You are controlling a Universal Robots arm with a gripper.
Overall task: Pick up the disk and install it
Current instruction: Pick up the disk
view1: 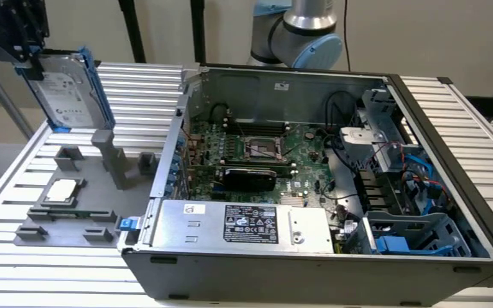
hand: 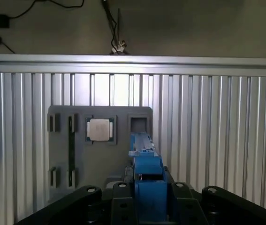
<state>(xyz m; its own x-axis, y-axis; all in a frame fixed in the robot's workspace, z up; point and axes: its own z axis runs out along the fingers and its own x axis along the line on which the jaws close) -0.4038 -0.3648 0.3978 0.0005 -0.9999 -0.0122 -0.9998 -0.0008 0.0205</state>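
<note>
The tool [hand: 147,202] is clenched on the disk [view1: 67,90], which hangs clear above the grey fixture tray [view1: 101,199] at the desk [view1: 461,135] edge, long axis nearly upright below the tool, the open computer case [view1: 169,256] standing toward the exterior view's right.

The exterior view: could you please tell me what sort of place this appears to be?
Most likely a robotics lab bench for computer assembly: an open PC case sits on a slatted aluminium table, a grey fixture tray holds a CPU chip, and the gripper holds the disk aloft.
</note>
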